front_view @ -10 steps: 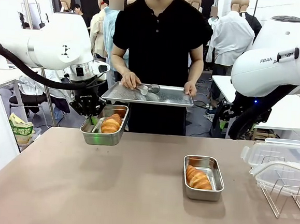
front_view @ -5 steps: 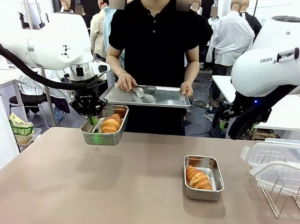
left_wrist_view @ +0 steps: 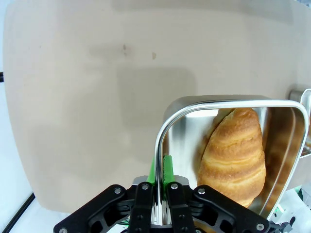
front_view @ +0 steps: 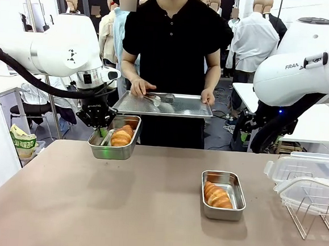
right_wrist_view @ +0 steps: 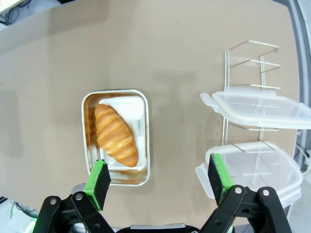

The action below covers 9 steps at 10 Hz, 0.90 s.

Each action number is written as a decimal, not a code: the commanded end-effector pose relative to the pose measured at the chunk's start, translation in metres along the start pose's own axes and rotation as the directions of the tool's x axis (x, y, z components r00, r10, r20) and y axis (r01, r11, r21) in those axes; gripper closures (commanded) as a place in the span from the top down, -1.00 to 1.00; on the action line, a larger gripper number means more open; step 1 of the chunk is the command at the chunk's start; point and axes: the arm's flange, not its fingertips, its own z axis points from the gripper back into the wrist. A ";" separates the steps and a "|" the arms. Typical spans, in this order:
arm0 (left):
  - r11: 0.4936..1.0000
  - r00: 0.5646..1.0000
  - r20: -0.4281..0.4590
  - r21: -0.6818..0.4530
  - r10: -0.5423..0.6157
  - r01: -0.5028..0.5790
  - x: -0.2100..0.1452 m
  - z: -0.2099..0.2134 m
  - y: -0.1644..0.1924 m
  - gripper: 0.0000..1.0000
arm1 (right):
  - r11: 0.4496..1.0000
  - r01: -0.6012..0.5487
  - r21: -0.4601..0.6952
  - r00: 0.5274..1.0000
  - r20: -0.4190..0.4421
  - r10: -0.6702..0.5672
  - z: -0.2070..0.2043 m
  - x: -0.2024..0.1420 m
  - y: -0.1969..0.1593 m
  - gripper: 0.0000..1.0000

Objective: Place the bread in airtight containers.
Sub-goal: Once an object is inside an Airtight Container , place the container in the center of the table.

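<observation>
Two steel tins, a left tin (front_view: 112, 151) and a right tin (front_view: 236, 192); two golden rolls; two clear lids (front_view: 303, 168). Since a moment ago only the person's mesh tray (front_view: 183, 107) has shifted slightly right; tins and arms are unchanged. The left gripper (left_wrist_view: 160, 170), clamped on the rim, holds the left tin above the counter's (front_view: 146, 213) far left, with the left roll (front_view: 122, 137) inside. The right tin sits right of centre, holding the right roll (front_view: 217, 196). The right gripper (right_wrist_view: 160, 177) hangs wide open and empty above it. Both lids rest on a wire rack (front_view: 311, 217) at the right.

Carries the mesh tray (front_view: 177, 107) back a little rightward, farther past the lifted tin (front_view: 115, 137), after a brief drift left; brings the hand (front_view: 143, 87) and tongs (front_view: 162, 96) along with it.
</observation>
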 end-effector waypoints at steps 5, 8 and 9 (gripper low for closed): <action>0.998 0.997 -0.060 0.026 0.051 -0.049 -0.002 -0.017 -0.005 -1.00 | 1.000 -0.005 -0.010 1.000 -0.002 0.005 0.000 0.000 -0.001 1.00; 0.975 0.985 -0.009 0.142 0.174 -0.171 -0.015 -0.065 -0.032 -1.00 | 1.000 -0.005 -0.010 1.000 -0.002 0.005 0.000 0.000 -0.001 1.00; 0.964 0.980 0.028 0.175 0.197 -0.199 -0.020 -0.079 -0.039 -1.00 | 1.000 -0.005 -0.010 1.000 -0.002 0.005 0.000 0.000 -0.001 1.00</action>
